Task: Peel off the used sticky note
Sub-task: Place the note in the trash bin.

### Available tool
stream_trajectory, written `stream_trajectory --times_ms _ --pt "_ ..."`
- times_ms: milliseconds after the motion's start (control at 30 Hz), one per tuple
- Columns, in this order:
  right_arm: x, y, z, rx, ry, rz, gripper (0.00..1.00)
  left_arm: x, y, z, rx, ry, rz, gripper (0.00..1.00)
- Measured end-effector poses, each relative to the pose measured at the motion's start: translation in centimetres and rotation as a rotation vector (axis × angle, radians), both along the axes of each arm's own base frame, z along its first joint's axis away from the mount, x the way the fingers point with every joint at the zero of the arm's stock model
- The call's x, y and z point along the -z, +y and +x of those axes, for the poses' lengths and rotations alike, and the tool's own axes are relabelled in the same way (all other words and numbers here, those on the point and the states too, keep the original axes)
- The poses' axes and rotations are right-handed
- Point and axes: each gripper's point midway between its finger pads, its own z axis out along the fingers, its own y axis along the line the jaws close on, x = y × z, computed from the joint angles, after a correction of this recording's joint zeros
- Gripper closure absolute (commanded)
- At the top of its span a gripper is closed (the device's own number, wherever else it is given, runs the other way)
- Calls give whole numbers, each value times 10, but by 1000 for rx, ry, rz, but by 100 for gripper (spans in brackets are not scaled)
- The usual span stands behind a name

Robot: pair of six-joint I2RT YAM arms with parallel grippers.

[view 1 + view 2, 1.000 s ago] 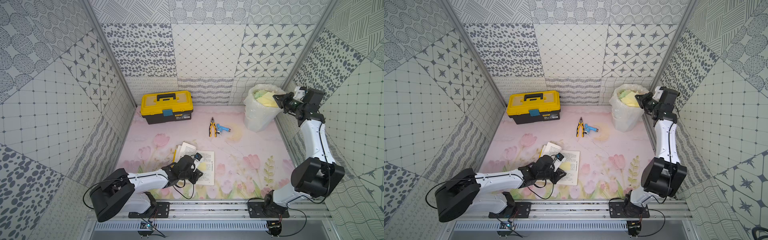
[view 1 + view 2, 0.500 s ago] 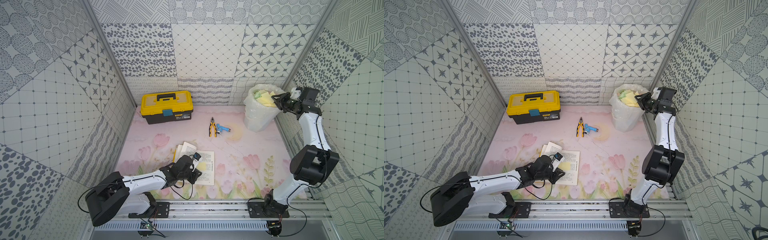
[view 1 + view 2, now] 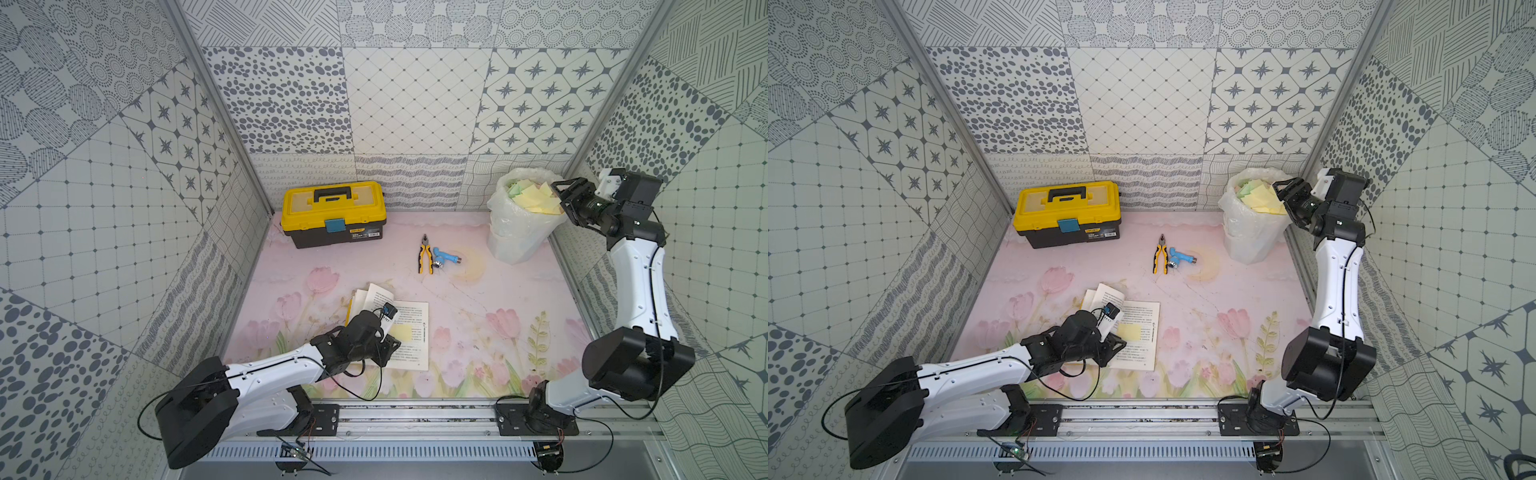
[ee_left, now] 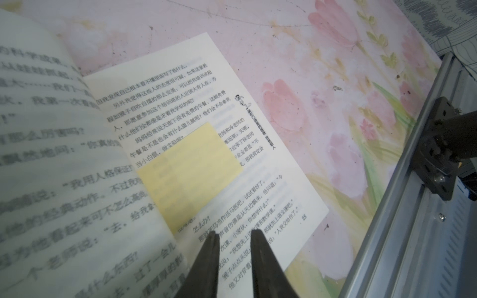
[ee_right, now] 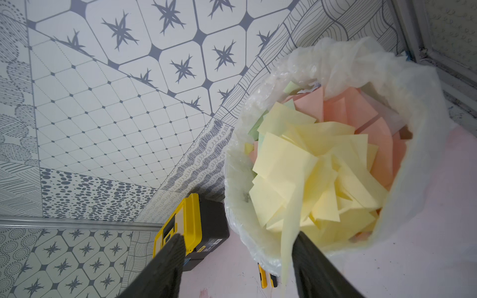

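Yellow paper is your target. In both top views the used sticky note (image 3: 402, 332) lies flat on the open page of the book (image 3: 415, 358), which sits on the desk (image 3: 478, 299) close to the front rail. Your left gripper (image 3: 390, 347) is low over the book just beside the note. Your right gripper (image 3: 559, 194) is well apart from both, at the rim of the lined waste bin (image 3: 513, 245) in the far corner. In the left wrist view the left gripper's (image 4: 235, 233) tips are only narrowly parted, with printed text showing between them, so they grasp nothing. The note (image 4: 189, 167) sits just beyond them, one edge tucked under a raised leaf (image 4: 64, 180). In the right wrist view the right gripper (image 5: 237, 240) is spread wide above the heap of discarded notes (image 5: 322, 167), yet a pale yellow sheet (image 5: 289, 227) appears to cling along one finger (image 5: 307, 258). I would watch three risks:

- That sheet may ride back with the arm instead of dropping.
- The left tips may pinch the page along with the note and crease or tear it.
- The raised leaf may flop down and cover the note, and nothing visibly pins the book, so a pull may drag it.
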Motion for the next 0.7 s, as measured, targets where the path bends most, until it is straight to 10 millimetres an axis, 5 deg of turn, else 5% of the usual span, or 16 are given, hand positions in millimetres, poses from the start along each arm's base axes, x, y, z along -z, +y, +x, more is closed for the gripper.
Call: stream_trajectory --times_ms 267,700 --pt "6 3 -19 12 11 -30 25 4 9 -2 -36 25 27 74" --pt "21 -18 37 7 68 10 27 8 13 0 -61 35 52 75"
